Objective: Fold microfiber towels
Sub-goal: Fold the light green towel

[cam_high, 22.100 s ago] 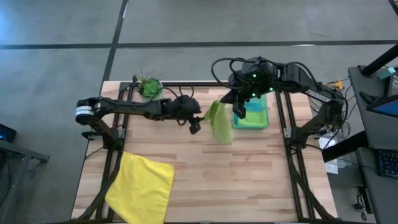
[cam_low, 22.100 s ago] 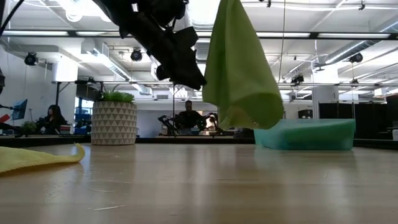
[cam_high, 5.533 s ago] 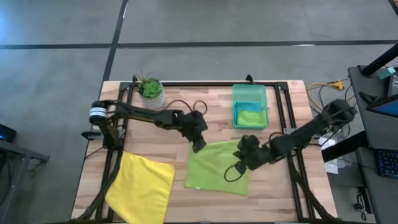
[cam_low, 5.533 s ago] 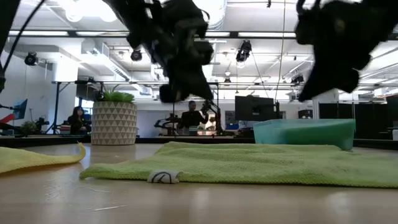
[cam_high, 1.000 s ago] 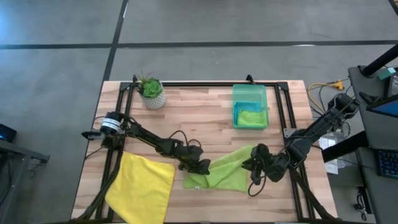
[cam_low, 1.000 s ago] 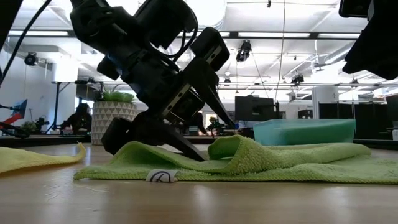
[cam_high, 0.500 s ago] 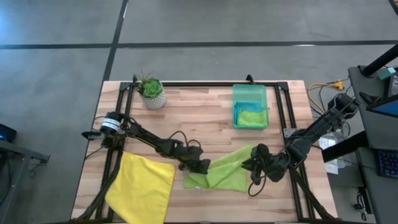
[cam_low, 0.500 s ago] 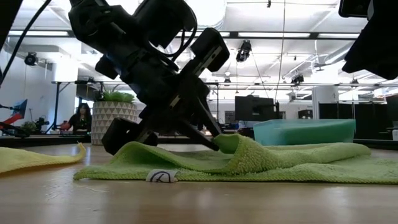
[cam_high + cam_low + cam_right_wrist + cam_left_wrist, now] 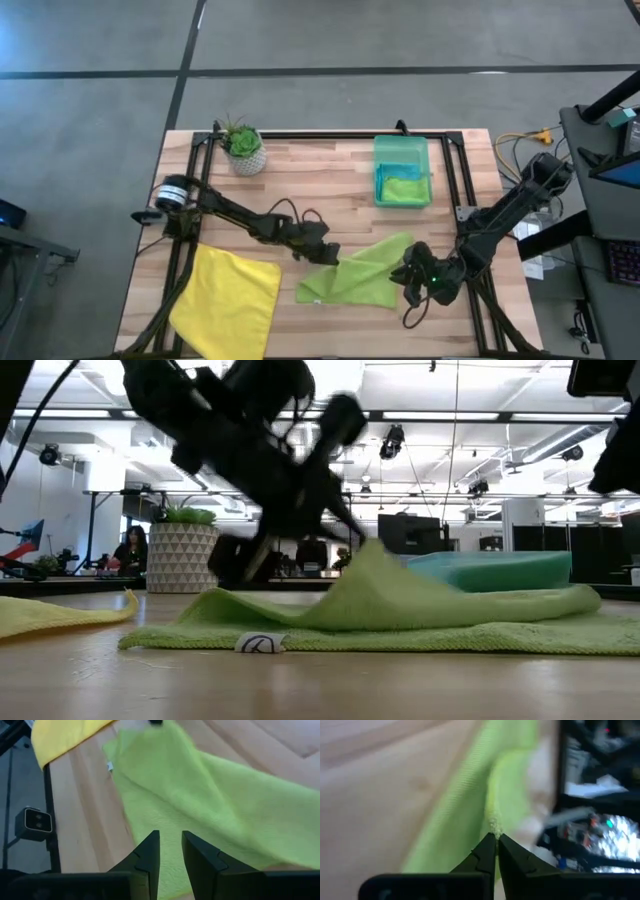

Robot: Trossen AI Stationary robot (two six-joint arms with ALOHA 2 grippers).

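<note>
**Asker:** From above, where is everything?

**Describer:** Near table centre, slightly toward six o'clock, a lime green towel (image 9: 358, 276) lies partly lifted. The left gripper (image 9: 327, 256) sits at the towel's nine o'clock edge, fingers pinched together on the cloth. The right gripper (image 9: 413, 282) is at the towel's three o'clock side. A yellow towel (image 9: 228, 302) lies flat toward seven o'clock. A translucent green bin (image 9: 401, 170) at one o'clock holds another lime green cloth. A potted plant (image 9: 243, 145) stands at eleven o'clock.

**Asker:** And level with the table?

**Describer:** The lime green towel (image 9: 400, 615) rises into a peak where the left gripper (image 9: 345, 530) holds it; the rest lies flat. A small label (image 9: 258, 644) shows on its near edge. The yellow towel's corner (image 9: 60, 613) lies at nine o'clock.

**Asker:** The left wrist camera?

**Describer:** Its fingertips (image 9: 487, 843) meet, clamped on a fold of the lime green towel (image 9: 490, 800).

**Asker:** The right wrist camera?

**Describer:** Its fingers (image 9: 150, 851) stand a little apart over the lime green towel (image 9: 210, 805), gripping nothing visible. The yellow towel (image 9: 65, 735) lies beyond.
</note>
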